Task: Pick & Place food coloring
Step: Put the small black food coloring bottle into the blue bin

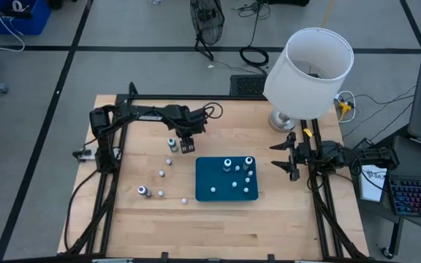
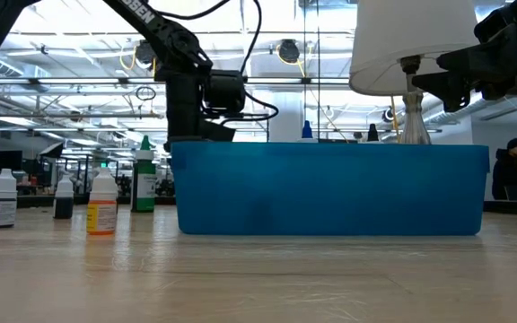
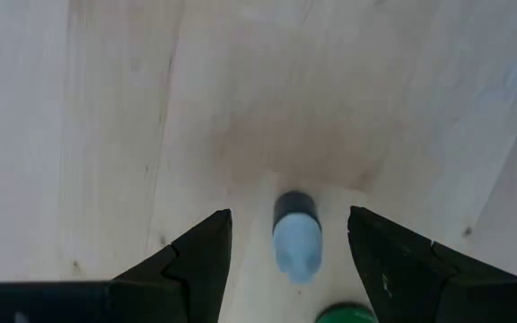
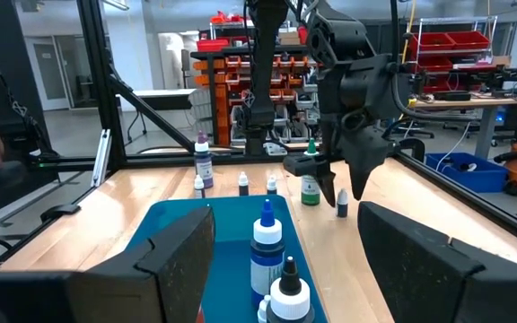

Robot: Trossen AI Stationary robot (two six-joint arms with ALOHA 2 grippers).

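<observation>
Wooden table [image 1: 283,212] carries a teal tray [image 1: 210,172] holding several food coloring bottles [image 1: 227,164]; others stand loose on the table beside it. Left gripper [image 3: 287,247] hangs spread wide around a pale-capped bottle [image 3: 296,240]. Right gripper [image 1: 283,155] waits beside the tray, also wide open.

A pale wooden desk [image 1: 152,219] stands on grey floor [image 1: 35,109] crossed by dark lines. At its two o'clock corner sits a white-shaded lamp [image 1: 309,69]; a black floor fan [image 1: 205,18] stands at twelve o'clock. Red storage bins [image 4: 447,40] line shelves behind.
</observation>
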